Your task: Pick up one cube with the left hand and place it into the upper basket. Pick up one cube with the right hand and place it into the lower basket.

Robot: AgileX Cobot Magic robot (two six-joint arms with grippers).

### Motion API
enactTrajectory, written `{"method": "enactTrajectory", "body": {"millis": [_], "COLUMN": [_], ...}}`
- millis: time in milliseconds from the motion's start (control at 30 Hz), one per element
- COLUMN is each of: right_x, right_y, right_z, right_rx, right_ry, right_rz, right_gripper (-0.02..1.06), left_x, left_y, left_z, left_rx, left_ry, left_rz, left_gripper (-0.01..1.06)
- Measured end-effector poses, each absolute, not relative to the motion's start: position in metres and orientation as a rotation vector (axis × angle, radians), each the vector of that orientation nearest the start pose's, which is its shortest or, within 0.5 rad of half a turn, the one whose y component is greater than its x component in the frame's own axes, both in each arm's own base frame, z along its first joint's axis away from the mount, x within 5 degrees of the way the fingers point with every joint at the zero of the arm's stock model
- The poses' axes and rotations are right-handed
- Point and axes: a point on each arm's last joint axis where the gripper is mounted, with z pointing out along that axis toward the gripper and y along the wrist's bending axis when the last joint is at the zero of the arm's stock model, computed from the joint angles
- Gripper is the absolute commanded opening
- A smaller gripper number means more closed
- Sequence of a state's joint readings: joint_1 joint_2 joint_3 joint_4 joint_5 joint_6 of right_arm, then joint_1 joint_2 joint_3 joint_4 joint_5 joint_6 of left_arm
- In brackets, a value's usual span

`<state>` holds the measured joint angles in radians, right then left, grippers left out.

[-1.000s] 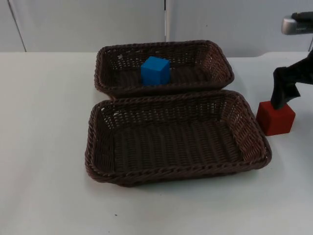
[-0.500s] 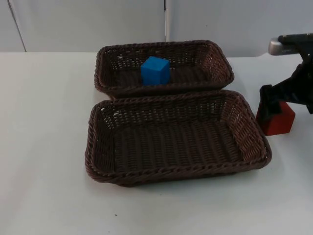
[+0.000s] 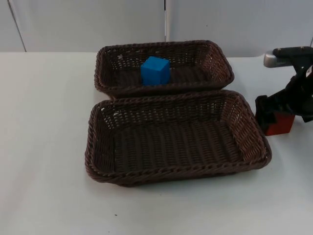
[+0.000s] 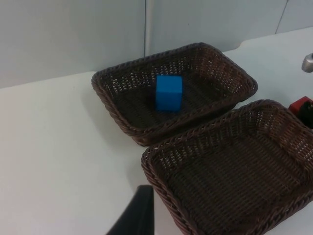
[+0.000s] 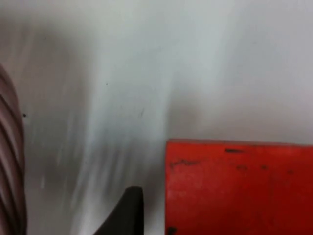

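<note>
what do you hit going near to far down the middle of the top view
table edge → lower basket → upper basket with the blue cube inside → grey partition wall

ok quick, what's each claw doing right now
Left claw: waiting back from the baskets, holding nothing; open.
Right claw: down around the red cube on the table, fingers open, not yet gripping.
</note>
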<state>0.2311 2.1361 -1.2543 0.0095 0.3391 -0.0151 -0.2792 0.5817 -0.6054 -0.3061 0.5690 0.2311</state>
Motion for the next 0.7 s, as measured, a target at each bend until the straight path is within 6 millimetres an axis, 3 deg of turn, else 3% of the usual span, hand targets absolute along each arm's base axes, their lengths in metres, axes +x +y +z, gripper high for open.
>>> {"method": "enactTrajectory", "body": {"millis": [133,167,300,333,367,400,467,633,700], "right_x": [0.403,0.403,0.402,0.402,0.402,0.403,0.403,0.402,0.4], "right_y": [0.095,0.095,0.096,0.096,0.096,0.096,0.096,0.096,0.096], "right_z": [0.095,0.095,0.095,0.095,0.095,0.095,0.095,0.099,0.111], "right_rx": [-0.321,-0.308,-0.279,-0.273,-0.27,-0.27,-0.268,-0.269,-0.27], "right_ry": [2.687,2.689,2.694,2.694,2.695,2.693,2.694,2.699,2.692], "right_rz": [0.072,0.08,0.098,0.102,0.104,0.104,0.105,0.105,0.108], "right_gripper": [0.76,0.76,0.42,0.42,0.33,0.18,0.01,0.0,0.0], "left_x": [0.105,0.105,0.105,0.105,0.105,0.105,0.105,0.105,0.105], "left_y": [-0.045,-0.045,-0.045,-0.045,-0.045,-0.045,-0.045,-0.045,-0.045], "left_z": [0.322,0.322,0.322,0.322,0.322,0.322,0.322,0.322,0.322], "left_rx": [0.356,0.356,0.356,0.356,0.356,0.356,0.356,0.361,0.364], "left_ry": [1.988,1.988,1.988,1.988,1.988,1.988,1.988,1.988,1.988], "left_rz": [-0.36,-0.36,-0.36,-0.36,-0.36,-0.36,-0.36,-0.348,-0.344], "left_gripper": [0.95,0.95,0.95,0.95,0.95,0.95,0.95,0.95,0.95]}}
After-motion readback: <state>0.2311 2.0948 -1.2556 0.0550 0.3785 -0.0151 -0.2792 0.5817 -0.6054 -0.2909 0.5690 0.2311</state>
